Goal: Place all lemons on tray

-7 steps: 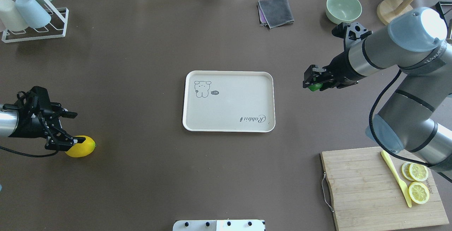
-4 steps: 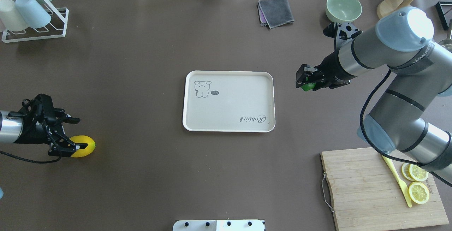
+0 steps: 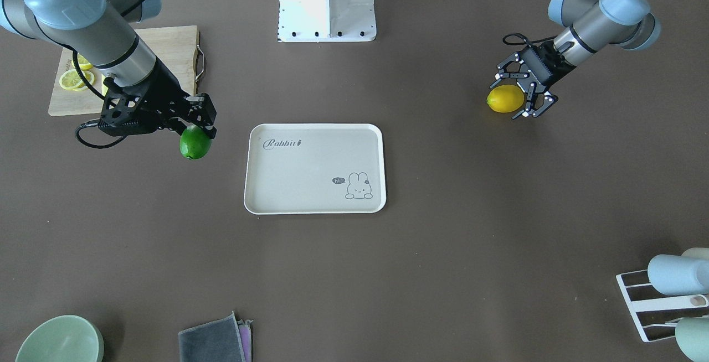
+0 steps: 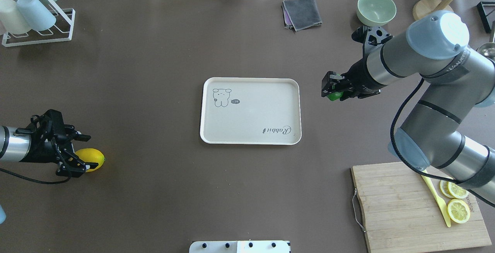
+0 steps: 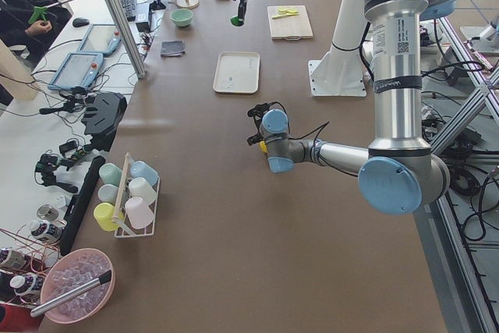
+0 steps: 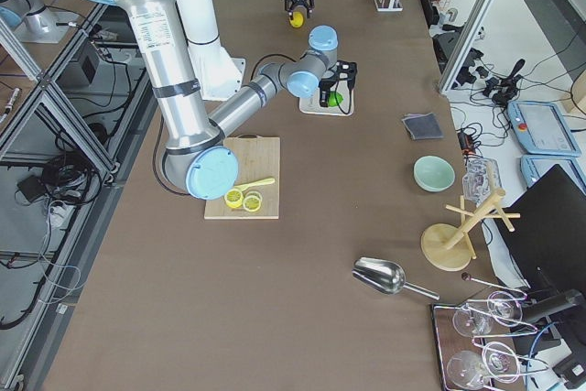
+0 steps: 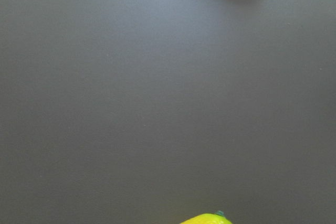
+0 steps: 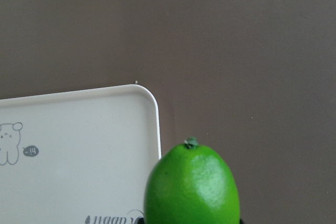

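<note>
The cream tray (image 4: 250, 110) with the bunny drawing lies mid-table and holds nothing. My right gripper (image 4: 332, 92) is shut on the green lemon (image 4: 335, 96) and holds it above the table, just right of the tray's far right corner; the right wrist view shows the green lemon (image 8: 191, 184) beside the tray's rim (image 8: 156, 129). The yellow lemon (image 4: 93, 158) lies on the table at the left. My left gripper (image 4: 92, 151) is open and low, its fingers straddling the yellow lemon, which also shows in the front view (image 3: 504, 98).
A wooden cutting board (image 4: 402, 206) with lemon slices (image 4: 458, 210) and a yellow knife sits at the near right. A green bowl (image 4: 376, 8), a grey cloth (image 4: 302, 12) and a cup rack (image 4: 34, 13) stand along the far edge.
My right arm carried the green lemon left, closer to the tray. My left gripper moved down around the yellow lemon, still open.
</note>
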Controlling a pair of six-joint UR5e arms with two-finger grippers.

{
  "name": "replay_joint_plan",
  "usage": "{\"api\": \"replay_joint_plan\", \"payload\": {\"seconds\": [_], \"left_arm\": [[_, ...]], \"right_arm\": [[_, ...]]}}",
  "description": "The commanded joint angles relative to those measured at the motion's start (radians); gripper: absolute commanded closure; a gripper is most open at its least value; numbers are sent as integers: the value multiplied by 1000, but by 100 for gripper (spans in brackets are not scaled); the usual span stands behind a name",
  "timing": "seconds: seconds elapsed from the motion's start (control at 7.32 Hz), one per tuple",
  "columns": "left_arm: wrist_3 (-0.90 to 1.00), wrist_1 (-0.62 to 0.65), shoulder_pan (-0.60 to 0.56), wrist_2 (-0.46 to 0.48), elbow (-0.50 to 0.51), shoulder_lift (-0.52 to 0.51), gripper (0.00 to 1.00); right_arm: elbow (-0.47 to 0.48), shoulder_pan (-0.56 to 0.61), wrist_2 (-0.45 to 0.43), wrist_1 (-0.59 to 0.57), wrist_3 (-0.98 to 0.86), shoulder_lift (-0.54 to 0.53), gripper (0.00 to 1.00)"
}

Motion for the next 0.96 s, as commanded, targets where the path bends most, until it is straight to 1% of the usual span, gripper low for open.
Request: {"api": "replay_joint_plan", "payload": {"seconds": [0.0,0.14,0.27,0.41,0.55,0.68,0.82], "left_arm": [[-1,-1,15,1,7,4,2],[-1,-1,23,1,8,8,3],[-1,-1,23,-2,7,24,7],[-5,-1,23,-8,4,34,71],[-15,-1,23,-13,-1,35,100],[-98,8,21,-92,-33,29,100],[-283,14,18,-126,-67,-2,100]], "right_arm": [[-5,-12,-14,0,7,2,100],[-7,-20,-29,0,9,8,100],[-10,-28,-34,-2,32,16,100],[-10,-31,-38,-8,41,29,100],[-10,-35,-41,-34,41,48,100],[-10,-46,-44,-38,44,59,100],[-18,-67,-64,-43,46,80,100]]}}
